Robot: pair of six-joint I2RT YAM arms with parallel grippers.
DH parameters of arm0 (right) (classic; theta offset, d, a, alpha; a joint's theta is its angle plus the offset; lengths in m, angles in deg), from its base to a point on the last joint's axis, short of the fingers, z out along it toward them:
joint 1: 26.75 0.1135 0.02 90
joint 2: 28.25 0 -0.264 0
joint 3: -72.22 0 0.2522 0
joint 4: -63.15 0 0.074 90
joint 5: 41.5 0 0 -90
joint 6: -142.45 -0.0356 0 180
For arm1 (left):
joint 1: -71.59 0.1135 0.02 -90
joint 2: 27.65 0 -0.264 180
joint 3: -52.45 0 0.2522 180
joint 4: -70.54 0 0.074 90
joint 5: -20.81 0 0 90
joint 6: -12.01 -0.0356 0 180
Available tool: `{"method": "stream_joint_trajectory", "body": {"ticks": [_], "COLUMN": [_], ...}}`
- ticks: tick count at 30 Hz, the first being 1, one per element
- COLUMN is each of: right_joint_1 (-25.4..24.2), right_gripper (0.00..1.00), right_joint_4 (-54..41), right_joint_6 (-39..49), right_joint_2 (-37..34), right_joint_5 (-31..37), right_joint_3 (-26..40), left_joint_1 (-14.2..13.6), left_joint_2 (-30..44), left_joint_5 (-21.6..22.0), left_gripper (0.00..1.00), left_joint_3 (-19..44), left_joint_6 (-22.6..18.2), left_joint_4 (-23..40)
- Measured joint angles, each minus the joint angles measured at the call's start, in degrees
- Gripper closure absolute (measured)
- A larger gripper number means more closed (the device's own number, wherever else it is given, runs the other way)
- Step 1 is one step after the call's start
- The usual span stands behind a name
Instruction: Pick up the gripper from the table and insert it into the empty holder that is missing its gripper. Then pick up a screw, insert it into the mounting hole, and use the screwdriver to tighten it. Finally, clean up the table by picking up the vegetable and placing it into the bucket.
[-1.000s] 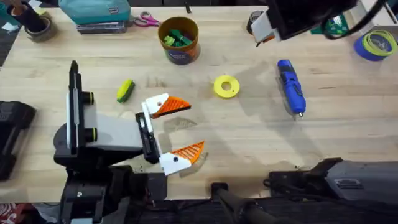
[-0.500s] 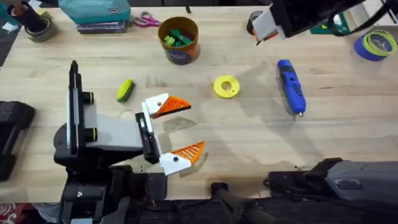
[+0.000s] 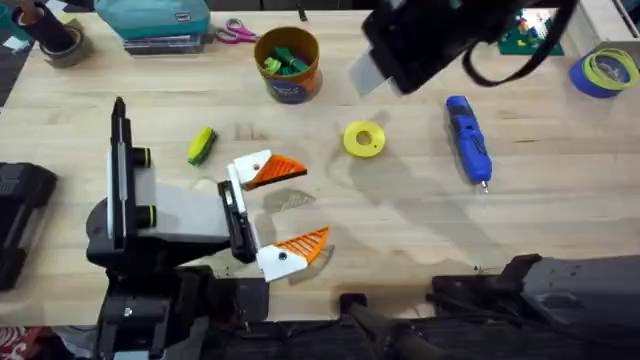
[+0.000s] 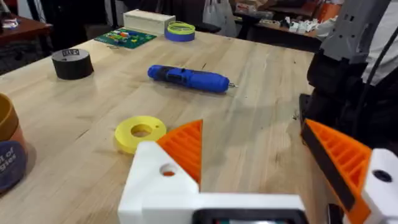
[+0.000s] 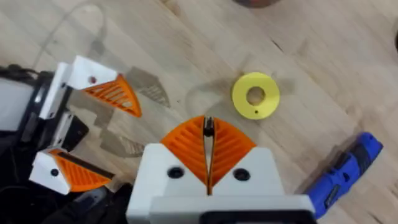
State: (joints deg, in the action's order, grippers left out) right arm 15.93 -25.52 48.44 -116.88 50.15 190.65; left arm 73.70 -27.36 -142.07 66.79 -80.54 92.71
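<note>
Left tool (image 3: 285,205) rests low on the worktop (image 3: 400,230), white fingers spread apart, both carrying orange ribbed pads (image 3: 275,170). Right tool (image 5: 208,163) hangs above the yellow spool (image 3: 363,139), pads pressed together on a thin dark sliver, too small to identify. Screwdriver (image 3: 468,140): blue, silver bit, lying flat beside the spool. Vegetable (image 3: 201,145): yellow-green, near the left tool. Bucket (image 3: 287,63): holds green pieces at the far edge. Right arm overhead is dark and blurred.
</note>
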Motion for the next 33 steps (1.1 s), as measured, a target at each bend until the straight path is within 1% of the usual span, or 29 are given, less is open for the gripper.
{"method": "stream_joint_trajectory", "body": {"ticks": [11,18,24,33], "right_joint_1": [9.26,13.14,14.19,14.30], "right_gripper": [0.995,0.995,0.995,0.995], "right_joint_4": [2.00,2.99,3.67,4.86], "right_joint_6": [3.47,6.17,8.89,12.06], "right_joint_2": [-0.05,-0.05,-0.31,-3.67], "right_joint_5": [0.00,-0.02,-1.48,-3.97], "right_joint_3": [0.00,0.00,0.02,0.09], "left_joint_1": [0.00,0.00,0.00,0.00], "left_joint_2": [0.02,0.00,0.00,0.00], "left_joint_5": [0.00,0.01,0.00,0.00], "left_gripper": [0.015,0.015,0.015,0.015], "left_joint_3": [0.00,0.00,0.00,0.00], "left_joint_6": [-0.02,-0.01,0.00,0.00], "left_joint_4": [0.00,0.00,0.00,0.00]}}
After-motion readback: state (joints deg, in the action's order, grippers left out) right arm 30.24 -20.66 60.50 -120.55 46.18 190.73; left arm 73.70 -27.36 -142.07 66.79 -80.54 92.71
